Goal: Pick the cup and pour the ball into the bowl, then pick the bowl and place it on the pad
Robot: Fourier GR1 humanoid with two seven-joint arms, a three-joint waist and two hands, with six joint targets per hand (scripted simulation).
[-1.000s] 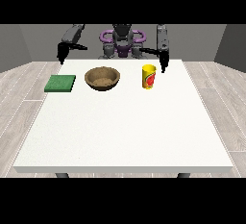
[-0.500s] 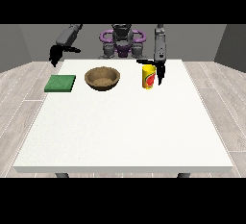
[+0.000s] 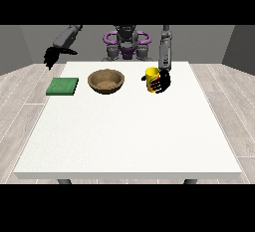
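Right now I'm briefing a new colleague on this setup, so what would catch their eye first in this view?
Probably the bright yellow cup towards the table's far right, with the black hand at the view's right right against it. Next, the round brown wooden bowl sits at the far middle and the flat green square pad to its left. The hand at the view's left hangs raised beyond the pad.

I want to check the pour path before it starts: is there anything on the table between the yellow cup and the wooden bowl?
Nothing visible stands between them. The cup, with the hand at the view's right against it, and the bowl are separated only by bare white table. The green pad lies on the bowl's far side.
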